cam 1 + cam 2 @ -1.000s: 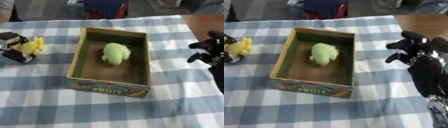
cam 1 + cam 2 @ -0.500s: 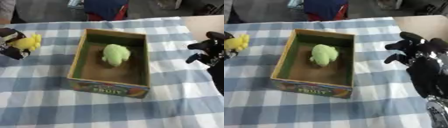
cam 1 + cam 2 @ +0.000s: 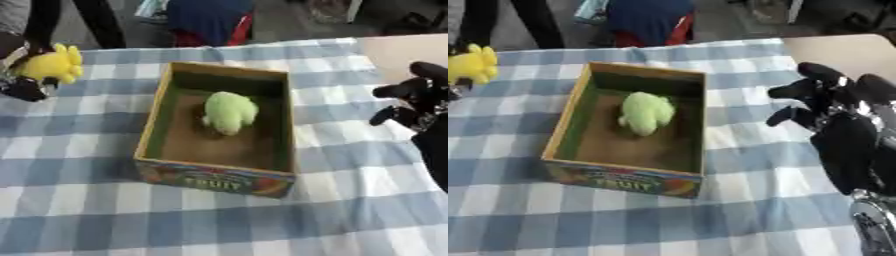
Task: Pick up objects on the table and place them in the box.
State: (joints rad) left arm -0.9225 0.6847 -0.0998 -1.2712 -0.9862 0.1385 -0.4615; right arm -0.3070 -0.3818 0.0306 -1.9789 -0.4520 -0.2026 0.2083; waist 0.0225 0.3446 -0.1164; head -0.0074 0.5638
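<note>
In the left eye view, the left robot hand (image 3: 24, 85) is clamped on a yellow plush toy (image 3: 52, 64), raised above the checkered counter (image 3: 79, 210) left of the box (image 3: 157, 107), apparently for carrying over. A green plush toy (image 3: 229, 112) already lies inside.

In the right eye view, the right robot hand (image 3: 837, 120) waits idle beside the box, fingers relaxed and apart, holding nothing.

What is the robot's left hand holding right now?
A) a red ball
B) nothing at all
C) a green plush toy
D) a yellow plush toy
D: the left hand, at the left edge of the checked tablecloth, has its fingers round the yellow plush toy, while the green plush toy already lies inside the cardboard fruit box.
</note>
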